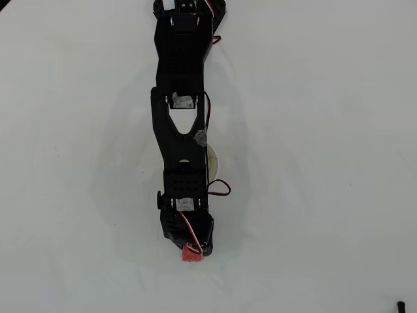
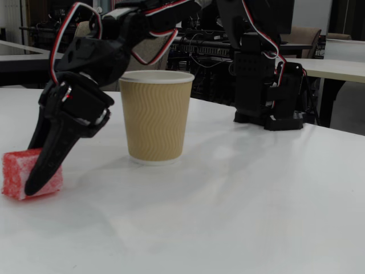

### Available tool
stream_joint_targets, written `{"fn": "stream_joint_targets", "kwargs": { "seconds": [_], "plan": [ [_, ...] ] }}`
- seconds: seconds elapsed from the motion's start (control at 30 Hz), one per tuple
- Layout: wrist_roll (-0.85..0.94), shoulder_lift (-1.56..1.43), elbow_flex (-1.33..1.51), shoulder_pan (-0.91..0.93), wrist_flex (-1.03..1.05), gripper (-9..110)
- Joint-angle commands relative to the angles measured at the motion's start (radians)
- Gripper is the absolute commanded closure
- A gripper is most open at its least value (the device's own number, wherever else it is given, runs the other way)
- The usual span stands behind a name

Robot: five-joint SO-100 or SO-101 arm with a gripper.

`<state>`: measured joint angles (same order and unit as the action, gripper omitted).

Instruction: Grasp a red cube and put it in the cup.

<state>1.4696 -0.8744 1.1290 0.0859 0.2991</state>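
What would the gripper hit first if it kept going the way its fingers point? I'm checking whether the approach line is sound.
The gripper points down and leftward in the fixed view, right at the red cube, which its fingers already straddle or touch. Beyond that comes the table. The cup stands behind, off that line.

I see a grainy, spongy red cube point(image 2: 25, 174), a ribbed tan paper cup point(image 2: 155, 117), a matt black plastic hand point(image 2: 43, 165), and a smooth, faintly glossy white tabletop point(image 2: 239, 200).
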Motion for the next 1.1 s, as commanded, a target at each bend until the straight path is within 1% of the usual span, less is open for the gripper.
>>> {"fn": "stream_joint_targets", "kwargs": {
  "seconds": [0.0,0.37,0.77,1.07],
  "plan": [
    [0.011,-0.037,-0.086,0.003,-0.026,91],
    [-0.003,-0.106,-0.067,0.006,-0.008,91],
    [-0.005,-0.319,0.103,-0.005,-0.002,91],
    [-0.006,-0.442,0.175,-0.021,-0.014,91]
  ]
}}
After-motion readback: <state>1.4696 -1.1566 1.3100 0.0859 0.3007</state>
